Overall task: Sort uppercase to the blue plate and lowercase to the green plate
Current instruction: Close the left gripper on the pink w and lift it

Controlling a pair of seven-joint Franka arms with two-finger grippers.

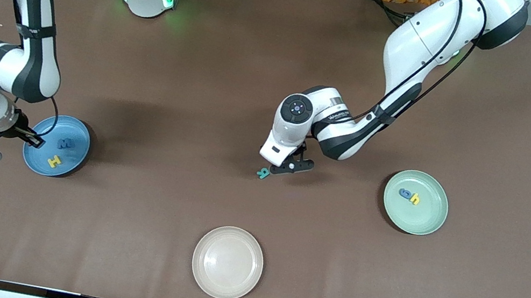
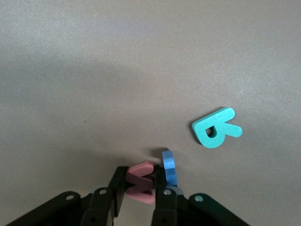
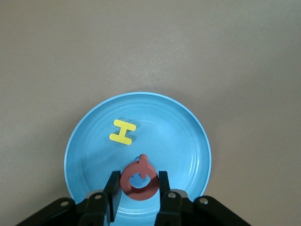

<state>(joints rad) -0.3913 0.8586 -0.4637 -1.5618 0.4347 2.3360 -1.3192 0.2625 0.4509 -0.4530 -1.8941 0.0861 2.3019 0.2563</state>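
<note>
Front view: the left gripper [image 1: 289, 167] is low at mid-worktop [image 1: 191, 76], beside the teal R [image 1: 263, 172]; the right gripper [image 1: 29, 139] is over the blue plate's [image 1: 79, 151] rim. H [image 1: 54, 161] and M [image 1: 65, 142] lie in it; g [image 1: 405, 194] and h [image 1: 415, 199] lie in the green plate [image 1: 435, 222].

Left wrist view: the fingers [image 2: 167, 197] pinch a red m [image 2: 140, 187]; a light blue m [image 2: 170, 167] stands on edge against one finger. Lift straight up, so only the red m comes.

Right wrist view: the fingers [image 3: 113, 193] grip the red Q [image 3: 139, 180] over the plate; lower it, then let go.
</note>
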